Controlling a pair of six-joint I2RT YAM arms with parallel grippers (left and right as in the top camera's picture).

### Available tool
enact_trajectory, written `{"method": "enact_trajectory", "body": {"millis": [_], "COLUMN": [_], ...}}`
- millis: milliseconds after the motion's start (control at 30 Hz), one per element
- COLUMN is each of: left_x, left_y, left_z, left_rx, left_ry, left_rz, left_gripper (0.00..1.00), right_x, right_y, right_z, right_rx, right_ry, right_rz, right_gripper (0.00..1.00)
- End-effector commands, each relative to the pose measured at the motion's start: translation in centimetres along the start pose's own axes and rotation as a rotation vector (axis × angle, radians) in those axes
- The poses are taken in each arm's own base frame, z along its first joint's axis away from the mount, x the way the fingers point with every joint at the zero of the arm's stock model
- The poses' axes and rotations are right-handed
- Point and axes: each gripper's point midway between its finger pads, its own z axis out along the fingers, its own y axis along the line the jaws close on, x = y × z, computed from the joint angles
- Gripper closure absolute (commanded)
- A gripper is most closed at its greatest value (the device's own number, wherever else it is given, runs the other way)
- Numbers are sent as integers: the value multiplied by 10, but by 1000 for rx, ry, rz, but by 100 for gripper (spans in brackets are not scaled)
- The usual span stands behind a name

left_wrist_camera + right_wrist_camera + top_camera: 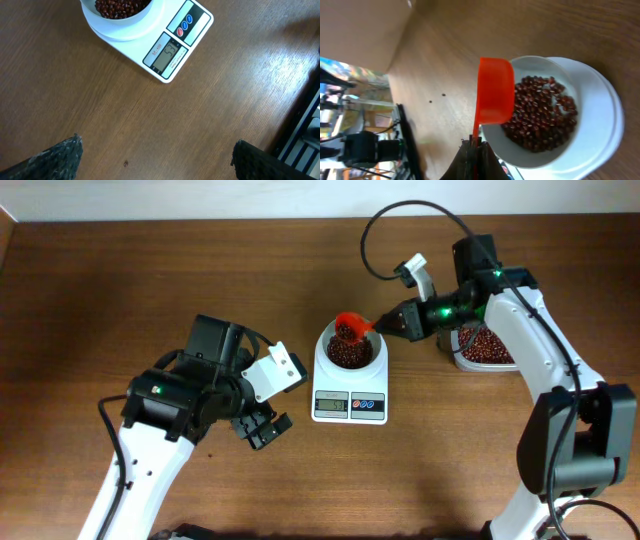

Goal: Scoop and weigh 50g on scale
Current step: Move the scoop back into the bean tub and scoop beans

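I see the scale (349, 406) mid-desk (120, 280), its bowl (322, 352) holding red beans (349, 354). My right end effector (385, 327) is clamped on the red scoop (349, 328), which sits over the bowl's rim. My left end effector (262, 430) hangs with fingers wide apart, left of the scale

Bowl (328, 345) sits on scale (349, 394), tub (463, 361) to its right.
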Motion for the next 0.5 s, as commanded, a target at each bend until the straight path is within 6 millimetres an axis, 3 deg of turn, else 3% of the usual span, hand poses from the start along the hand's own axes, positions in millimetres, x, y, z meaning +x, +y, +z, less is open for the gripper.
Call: {"method": "enact_trajectory", "body": {"millis": [0, 100, 200, 300, 333, 433, 467], "left_x": [-2, -2, -2, -2, -2, -2, -2], "left_y": [3, 3, 3, 3, 3, 3, 3], "left_z": [-3, -3, -3, -3, -3, -3, -3], "left_rx": [-13, -14, -13, -13, -13, -14, -14], "left_ry": [-8, -8, -8, -8, -8, -8, -8], "left_rz": [15, 15, 15, 15, 15, 15, 15], "left_gripper": [1, 1, 1, 1, 1, 1, 1], "right_x": [-20, -15, 2, 37, 57, 99, 103], "right_y": [17, -10, -30, -46, -53, -79, -83], "right_z": [-34, -74, -112, -164, -187, -232, -241], "right_rx": [-106, -69, -31, 23, 61, 214, 238], "right_ry": [-112, -179, -223, -271, -283, -287, -297], "right_rz": [15, 128, 196, 236, 268, 374, 384], "right_gripper": [96, 96, 96, 96, 96, 96, 96]}}
